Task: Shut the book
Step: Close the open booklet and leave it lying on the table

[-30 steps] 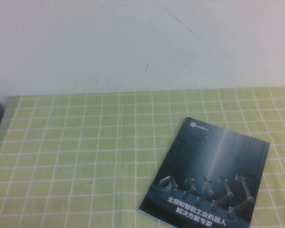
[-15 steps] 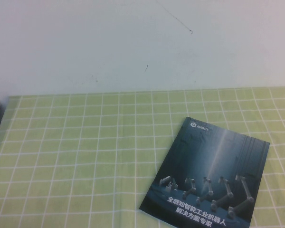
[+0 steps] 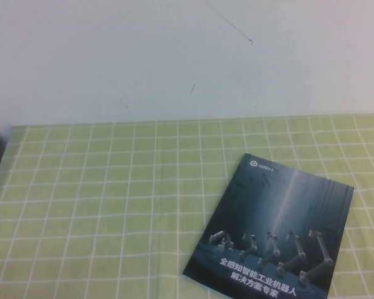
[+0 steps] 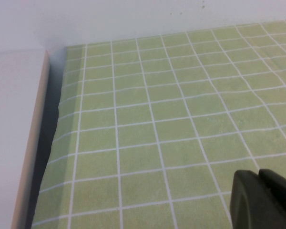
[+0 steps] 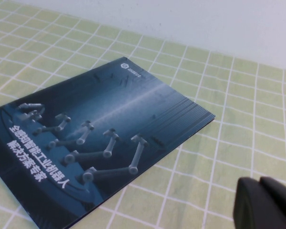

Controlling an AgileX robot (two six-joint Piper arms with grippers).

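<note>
book (image 3: 271, 227) lies flat on the surface (image 3: 100, 187), front-right side, turned a bit off the grid lines. Printed cover with title and robot arms faces up, and page edges look stacked flush in my right wrist view, so I judge it closed already; nothing left to fold over

right tool (image 5: 260, 180) sits low over the surface near the book's edge, apart from it, no contact. Fingers pressed together, nothing between them. Reads as parked close to the job since the book is on that side

left tool (image 4: 259, 172) is over bare surface on the left, well apart from the book, with the white block (image 4: 14, 133) off at the surface's edge. Also pinched together and empty; no reason for it to reach across

neither tool shows in the high view, so both sit back on my side

my call: task looks done, at most a flatness check remains
</note>
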